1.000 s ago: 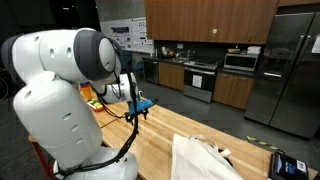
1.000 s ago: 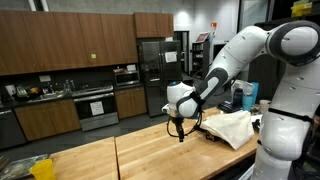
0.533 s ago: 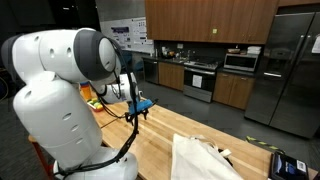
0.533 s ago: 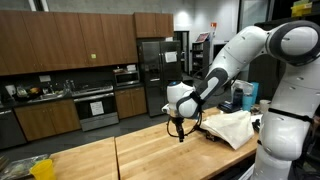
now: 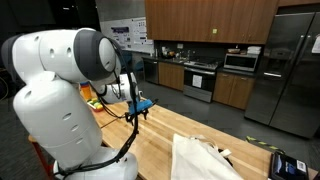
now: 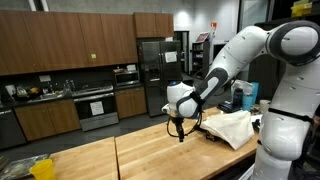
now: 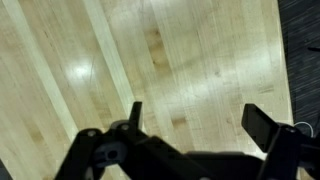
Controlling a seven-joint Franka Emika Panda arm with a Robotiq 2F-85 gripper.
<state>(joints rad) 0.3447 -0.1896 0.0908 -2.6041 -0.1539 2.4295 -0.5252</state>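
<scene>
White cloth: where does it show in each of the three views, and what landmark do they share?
In an exterior view: white cloth at the bottom, right of centre.
In an exterior view: mid-right, just right of the gripper.
Wrist view: not in it.
Shared landmark: the wooden table.

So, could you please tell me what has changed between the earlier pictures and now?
Nothing has visibly changed. The gripper hangs open and empty above the wooden table, as before, and the white cloth lies where it was.
</scene>
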